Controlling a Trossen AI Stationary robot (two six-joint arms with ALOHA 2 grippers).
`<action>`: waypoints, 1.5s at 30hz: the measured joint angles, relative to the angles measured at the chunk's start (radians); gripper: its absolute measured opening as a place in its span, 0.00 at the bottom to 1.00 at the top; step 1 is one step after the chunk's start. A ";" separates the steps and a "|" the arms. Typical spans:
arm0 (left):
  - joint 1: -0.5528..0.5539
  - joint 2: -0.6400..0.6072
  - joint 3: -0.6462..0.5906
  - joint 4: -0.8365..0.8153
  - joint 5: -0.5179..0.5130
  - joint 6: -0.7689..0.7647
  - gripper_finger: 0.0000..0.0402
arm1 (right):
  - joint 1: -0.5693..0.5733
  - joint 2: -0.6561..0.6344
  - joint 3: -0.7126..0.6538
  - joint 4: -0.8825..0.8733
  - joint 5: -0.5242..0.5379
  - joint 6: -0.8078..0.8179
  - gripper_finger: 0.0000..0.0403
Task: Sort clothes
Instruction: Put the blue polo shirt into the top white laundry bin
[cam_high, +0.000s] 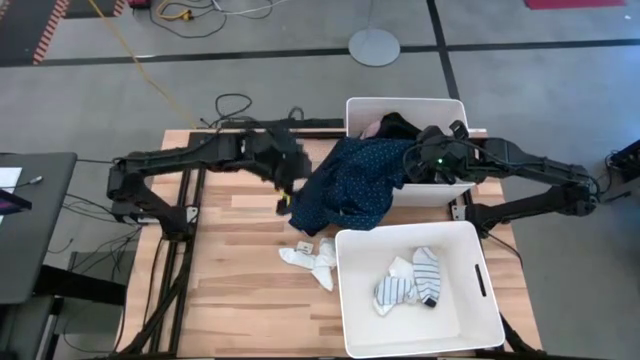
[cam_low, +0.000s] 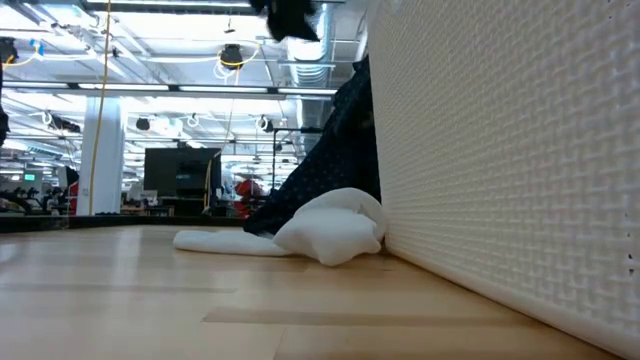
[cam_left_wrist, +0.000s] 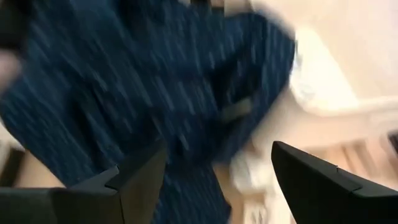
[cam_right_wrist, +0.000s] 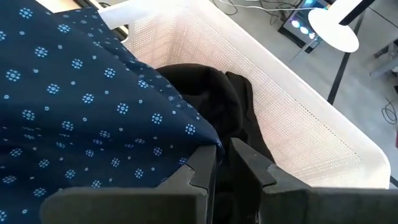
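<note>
now far bin (cam_high: 455, 108): black garment (cam_right_wrist: 205, 93); near bin (cam_high: 352, 300): striped socks (cam_high: 410, 280).

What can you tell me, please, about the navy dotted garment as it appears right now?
The navy dotted garment is soft dark-blue fabric printed with small pale dot clusters. It hangs crumpled over the front wall of the far white bin, part inside beside a black garment, most spilling onto the wooden table. The right pincer is nearly shut at its edge over the bin; whether it grips is unclear. The left pincer stands open at its other end.
</note>
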 joint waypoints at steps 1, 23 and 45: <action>-0.013 0.000 -0.022 -0.017 -0.016 -0.010 0.71 | 0.000 0.000 0.000 0.000 0.000 -0.005 0.16; -0.043 0.025 -0.663 0.878 -0.273 -0.120 0.90 | 0.024 0.000 0.000 0.007 -0.021 -0.018 0.16; -0.021 0.142 -0.625 0.966 -0.133 0.004 0.02 | 0.080 0.000 0.000 0.015 -0.024 -0.008 0.16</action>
